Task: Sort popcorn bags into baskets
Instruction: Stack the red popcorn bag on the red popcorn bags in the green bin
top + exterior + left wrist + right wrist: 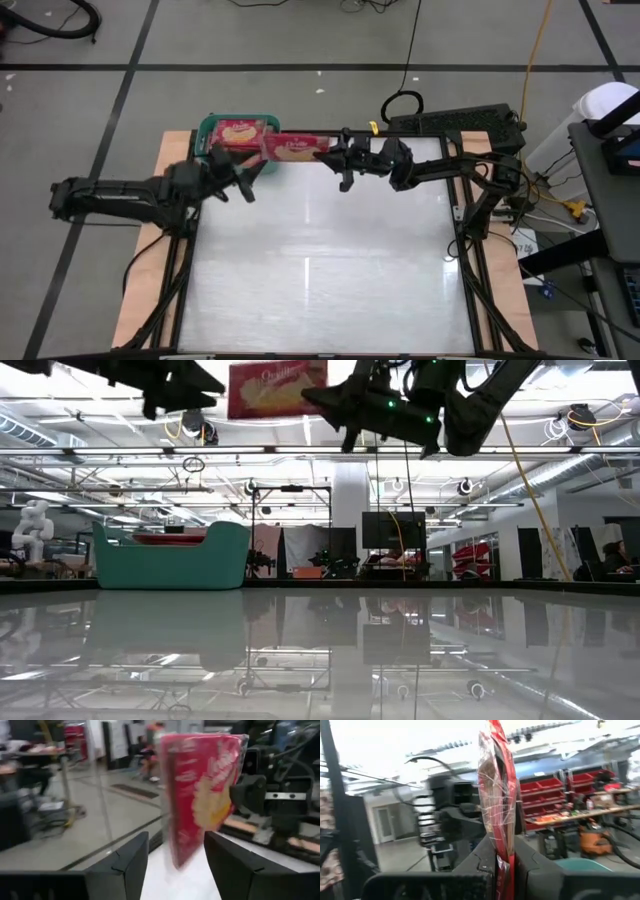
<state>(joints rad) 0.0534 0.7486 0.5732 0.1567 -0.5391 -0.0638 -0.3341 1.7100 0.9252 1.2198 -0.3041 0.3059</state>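
A red popcorn bag (290, 148) is held high in the air by my right gripper (328, 156), just right of the teal basket (212, 128) at the table's far left. The low view shows this bag (275, 388) well above the basket (170, 555). Another red bag (240, 131) lies inside the basket. My left gripper (238, 180) is open and holds nothing; it hovers just near of the basket. In the left wrist view the bag (202, 795) stands a little beyond the open fingers (127, 865). At least one more red bag shows in the basket. My right gripper pinches the bag between its two fingers at the bag's right end (502, 852), coming level from the table's right. The bag is lifted clear and sticks out leftward from the fingers (485, 857), its picture face tilted toward the near side and upward.
The basket stands at the table's far left corner. The glossy white tabletop (330, 260) spreads out nearer the camera. Beyond the table's far right edge sits a dark box with cables (455, 120).
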